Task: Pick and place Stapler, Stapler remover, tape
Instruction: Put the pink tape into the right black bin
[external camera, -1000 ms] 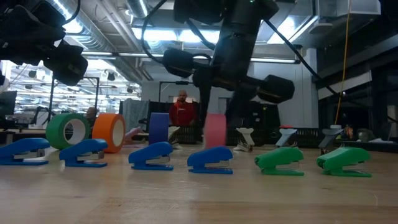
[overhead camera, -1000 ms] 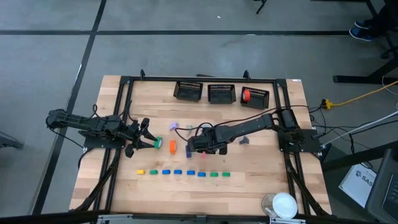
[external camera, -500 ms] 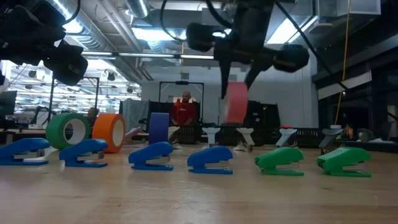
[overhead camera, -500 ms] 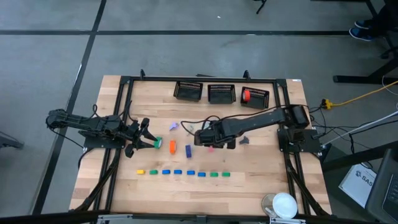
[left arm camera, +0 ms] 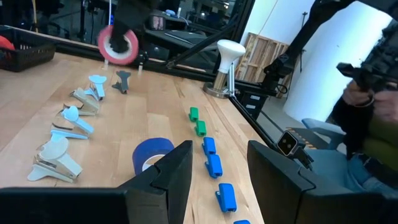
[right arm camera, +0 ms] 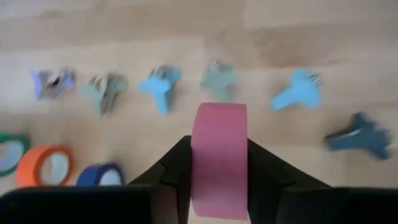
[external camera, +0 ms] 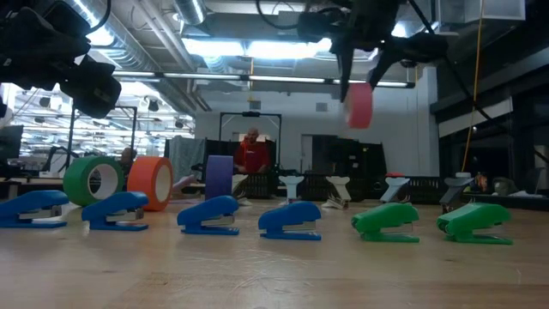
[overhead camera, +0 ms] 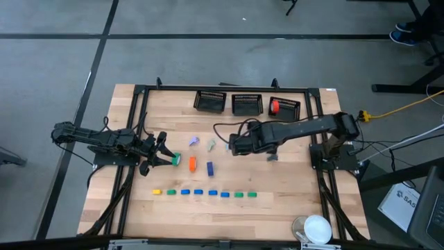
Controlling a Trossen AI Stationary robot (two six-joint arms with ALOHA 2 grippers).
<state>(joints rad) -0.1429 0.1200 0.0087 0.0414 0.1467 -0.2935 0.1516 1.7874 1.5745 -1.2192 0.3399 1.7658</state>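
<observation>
My right gripper point(overhead camera: 235, 147) hangs above the middle of the table, shut on a pink roll of tape point(right arm camera: 219, 158), which the low view shows high in the air point(external camera: 360, 105). Green point(overhead camera: 176, 160), orange point(overhead camera: 192, 164) and blue point(overhead camera: 210, 168) tape rolls stand on edge on the table. Pastel staple removers point(overhead camera: 211, 144) lie in a row just beyond them. Small staplers point(overhead camera: 205, 193), one yellow, the others blue and green, stand in a row nearer the front. My left gripper point(left arm camera: 217, 180) waits open and level at the table's left, beside the green roll. My right gripper pinches the pink roll between its two fingers, one finger point(right arm camera: 177, 165) on each flat side point(right arm camera: 194, 155), with the roll's outer band facing the wrist camera. The fingers come from above, slanting down. The roll stands on edge below them, lifted clear of the table.
Three black baskets point(overhead camera: 246, 104) stand along the far edge; the right one point(overhead camera: 284, 107) holds something red. A white round object point(overhead camera: 318, 228) sits at the near right corner. A dark staple remover point(overhead camera: 272, 157) lies right of the gripper. A person sits beyond the table point(left arm camera: 367, 118).
My right gripper has risen and tipped less steeply, carrying the pink roll up off the table and toward the far right, from beside the blue roll to above the staple removers. Its grip is unchanged. The other rolls and staplers stay put.
</observation>
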